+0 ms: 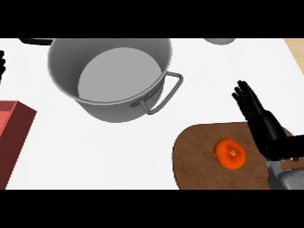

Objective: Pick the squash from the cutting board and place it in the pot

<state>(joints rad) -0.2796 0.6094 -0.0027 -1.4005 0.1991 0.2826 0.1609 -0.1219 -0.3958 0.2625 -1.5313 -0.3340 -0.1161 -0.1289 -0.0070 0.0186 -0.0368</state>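
Squash (232, 153) on cutting board (207, 164), long axis running top-to-bottom.

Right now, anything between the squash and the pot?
Head view: nothing stands between the squash and the pot. There is only a bare part of the cutting board, then white counter up to the pot's handle.

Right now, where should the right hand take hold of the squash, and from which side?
Probably around its round sides, coming from above. The squash lies small and low on the cutting board, and the open right hand is just beside it.
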